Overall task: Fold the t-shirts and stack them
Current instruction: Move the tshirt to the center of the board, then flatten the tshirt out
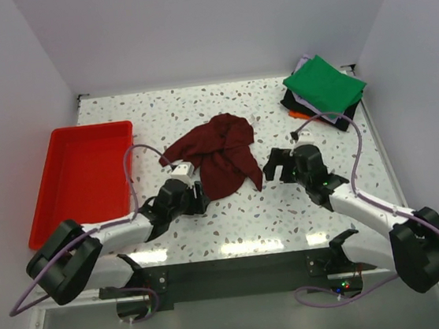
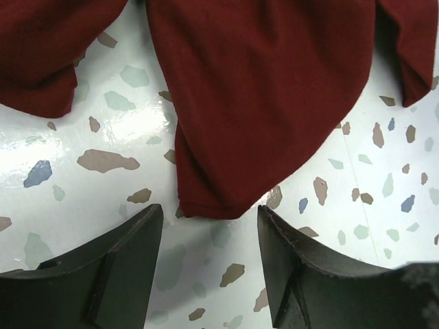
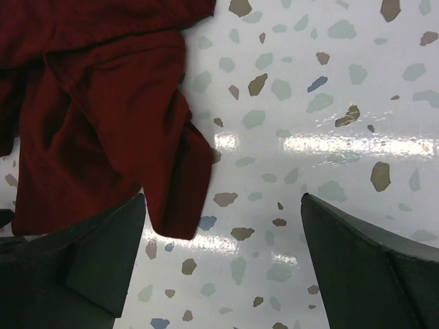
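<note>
A dark maroon t-shirt point(image 1: 220, 153) lies crumpled in the middle of the table. My left gripper point(image 1: 197, 192) is open just near its lower left corner; in the left wrist view that corner point(image 2: 226, 199) lies just beyond my gripper point(image 2: 209, 257). My right gripper point(image 1: 277, 164) is open at the shirt's right side; in the right wrist view a maroon fold point(image 3: 175, 205) lies by my left finger point(image 3: 103, 260). Neither gripper holds cloth. A stack of folded shirts with a bright green one point(image 1: 325, 85) on top sits at the far right corner; black, lavender and orange edges show beneath.
A red plastic tray point(image 1: 78, 180) lies at the left side of the speckled table point(image 1: 288, 212). White walls close the table at the back and sides. Cables loop from both arms over the table.
</note>
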